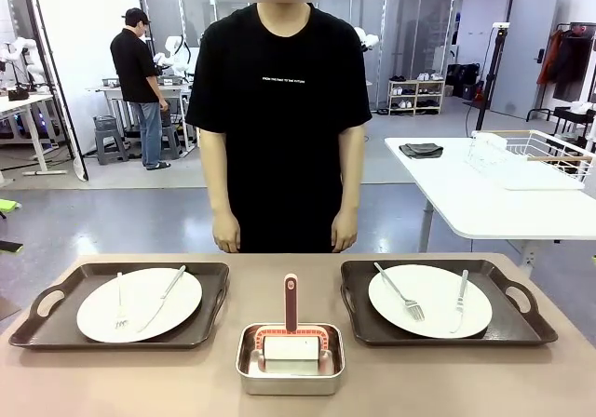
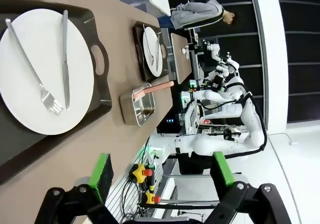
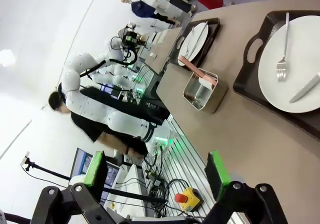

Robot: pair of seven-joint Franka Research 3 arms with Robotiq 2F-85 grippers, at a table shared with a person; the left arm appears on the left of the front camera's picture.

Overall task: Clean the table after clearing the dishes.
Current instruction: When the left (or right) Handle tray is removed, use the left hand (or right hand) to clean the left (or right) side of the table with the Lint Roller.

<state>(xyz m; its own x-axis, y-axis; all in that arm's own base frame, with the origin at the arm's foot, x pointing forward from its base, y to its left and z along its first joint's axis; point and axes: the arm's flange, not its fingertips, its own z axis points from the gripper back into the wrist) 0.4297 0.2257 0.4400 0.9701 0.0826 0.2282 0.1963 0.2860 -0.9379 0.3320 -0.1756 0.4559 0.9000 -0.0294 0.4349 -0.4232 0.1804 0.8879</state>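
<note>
On the beige table (image 1: pixel 140 380) lie two dark trays, each bearing a white plate with a fork and a knife: the left plate (image 1: pixel 140 303) on the left tray (image 1: pixel 33 329), the right plate (image 1: pixel 429 301) on the right tray (image 1: pixel 526 329). My left gripper (image 2: pixel 162 174) hangs open above the table's near edge, with the left plate (image 2: pixel 45 71) ahead of it. My right gripper (image 3: pixel 156 170) is open too, off the table's edge, and the right plate (image 3: pixel 295 64) lies beyond it. Nothing sits between either pair of fingers.
A steel pan (image 1: pixel 290 359) with a red-handled scrubber (image 1: pixel 291 305) sits at the front middle between the trays. A person (image 1: pixel 279 119) stands at the far side, hands down. A white table (image 1: pixel 484 194) with a wire basket stands at the back right.
</note>
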